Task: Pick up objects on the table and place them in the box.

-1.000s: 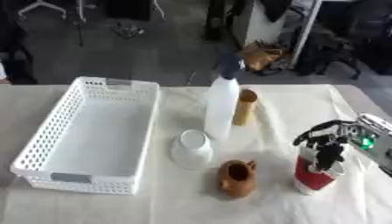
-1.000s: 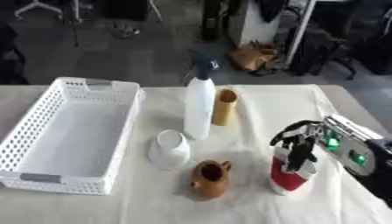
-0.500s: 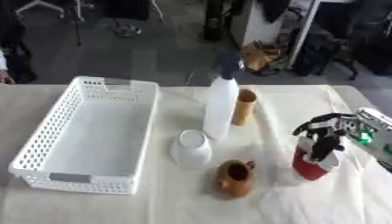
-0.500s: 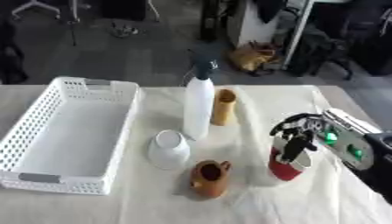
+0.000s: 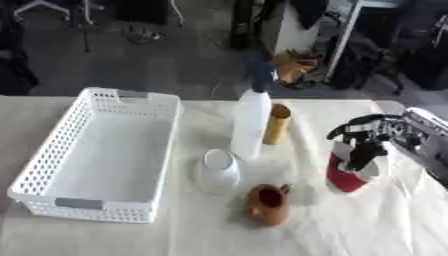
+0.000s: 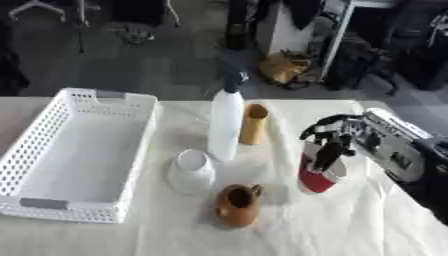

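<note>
My right hand (image 5: 366, 141) comes in from the right and is shut on a red cup with a white upper part (image 5: 347, 175), held tilted just above the cloth. To its left stand a white spray bottle with a dark nozzle (image 5: 251, 120) and a tan cylinder (image 5: 276, 123) right behind it. A white cup (image 5: 217, 170) lies upturned in front of the bottle, and a brown clay jug (image 5: 267, 203) sits nearer the front edge. The white perforated box (image 5: 52, 165) stands empty on the left. My left hand shows in neither view.
A cream cloth (image 5: 350, 230) covers the table. Behind the far edge are chairs, desks and a brown bag (image 5: 293, 67) on the dark floor.
My right hand has lifted the red cup and carried it up and slightly left from where it stood. The other objects have not moved.
</note>
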Controlling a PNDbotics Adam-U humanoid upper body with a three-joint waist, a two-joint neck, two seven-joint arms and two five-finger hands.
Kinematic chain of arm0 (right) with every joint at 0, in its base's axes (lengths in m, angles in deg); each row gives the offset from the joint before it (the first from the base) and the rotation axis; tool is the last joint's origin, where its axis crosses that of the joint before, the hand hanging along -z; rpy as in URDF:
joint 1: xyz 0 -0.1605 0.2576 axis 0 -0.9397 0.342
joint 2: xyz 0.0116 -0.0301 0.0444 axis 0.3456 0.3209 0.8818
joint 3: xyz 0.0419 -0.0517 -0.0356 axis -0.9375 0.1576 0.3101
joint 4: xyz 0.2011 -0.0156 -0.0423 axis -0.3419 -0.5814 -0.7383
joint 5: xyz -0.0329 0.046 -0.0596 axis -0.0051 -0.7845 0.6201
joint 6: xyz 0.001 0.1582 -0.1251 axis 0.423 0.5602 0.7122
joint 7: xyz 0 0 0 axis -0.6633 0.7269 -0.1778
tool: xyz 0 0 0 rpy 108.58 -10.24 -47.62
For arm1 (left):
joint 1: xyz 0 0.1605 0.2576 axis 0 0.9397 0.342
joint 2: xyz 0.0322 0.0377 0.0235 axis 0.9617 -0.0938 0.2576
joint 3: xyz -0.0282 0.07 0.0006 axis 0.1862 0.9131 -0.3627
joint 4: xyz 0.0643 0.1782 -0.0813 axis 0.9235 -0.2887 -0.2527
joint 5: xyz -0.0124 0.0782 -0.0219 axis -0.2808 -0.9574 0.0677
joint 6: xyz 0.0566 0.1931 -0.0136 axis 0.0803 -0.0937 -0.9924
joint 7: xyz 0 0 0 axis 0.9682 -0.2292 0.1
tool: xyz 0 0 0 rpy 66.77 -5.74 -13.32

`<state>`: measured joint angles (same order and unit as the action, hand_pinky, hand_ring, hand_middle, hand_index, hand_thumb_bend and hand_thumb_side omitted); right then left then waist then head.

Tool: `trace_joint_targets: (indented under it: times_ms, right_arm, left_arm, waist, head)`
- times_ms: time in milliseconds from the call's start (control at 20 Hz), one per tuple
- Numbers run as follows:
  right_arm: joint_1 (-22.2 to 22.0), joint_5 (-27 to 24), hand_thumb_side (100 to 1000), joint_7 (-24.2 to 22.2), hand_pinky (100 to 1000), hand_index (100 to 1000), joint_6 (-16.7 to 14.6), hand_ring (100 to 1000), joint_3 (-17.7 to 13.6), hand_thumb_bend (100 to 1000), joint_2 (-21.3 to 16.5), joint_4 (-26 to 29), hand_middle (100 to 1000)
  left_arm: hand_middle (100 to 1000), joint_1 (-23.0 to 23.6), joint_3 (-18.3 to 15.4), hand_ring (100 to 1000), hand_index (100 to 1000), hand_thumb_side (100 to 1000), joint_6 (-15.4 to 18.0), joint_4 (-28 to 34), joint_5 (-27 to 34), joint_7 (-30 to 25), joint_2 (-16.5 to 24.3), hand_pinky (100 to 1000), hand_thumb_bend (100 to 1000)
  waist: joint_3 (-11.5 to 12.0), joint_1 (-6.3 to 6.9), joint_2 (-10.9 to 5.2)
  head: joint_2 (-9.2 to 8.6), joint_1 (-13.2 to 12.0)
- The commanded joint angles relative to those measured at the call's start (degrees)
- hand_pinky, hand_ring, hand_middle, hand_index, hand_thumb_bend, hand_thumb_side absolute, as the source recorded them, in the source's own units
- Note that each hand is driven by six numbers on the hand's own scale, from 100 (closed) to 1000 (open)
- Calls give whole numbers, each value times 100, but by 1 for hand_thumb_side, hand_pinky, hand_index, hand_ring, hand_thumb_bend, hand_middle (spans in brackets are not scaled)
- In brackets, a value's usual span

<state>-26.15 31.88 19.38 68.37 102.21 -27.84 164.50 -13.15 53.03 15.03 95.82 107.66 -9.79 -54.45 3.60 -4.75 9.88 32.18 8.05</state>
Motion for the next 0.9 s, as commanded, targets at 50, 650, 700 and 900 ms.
trace_joint_targets:
  times_ms: [50,650,700,900]
  right_arm:
    - [232,96,219,-196,116,440,151,461,-106,100,-308,234,400]
    - [1040,404,221,-770,100,438,322,456,-223,100,-263,868,399]
    - [1119,430,221,-830,100,438,339,456,-237,100,-250,902,399]
    - [1497,515,300,-909,100,437,381,453,-280,100,-139,929,399]
  left_arm:
    - [722,-56,-8,762,785,894,-35,76,-21,4,53,968,100]
    - [723,11,7,762,785,902,-158,76,-40,30,72,968,100]
    - [723,16,8,762,785,902,-169,76,-42,33,75,968,100]
    - [723,38,17,762,785,912,-221,76,-50,46,82,968,100]
  waist:
    - [-11,-16,-128]
    - [25,-173,-257]
    - [30,-186,-269]
    - [84,-254,-320]
  head:
    - [39,-44]
    - [56,-224]
    - [58,-240]
    - [58,-263]
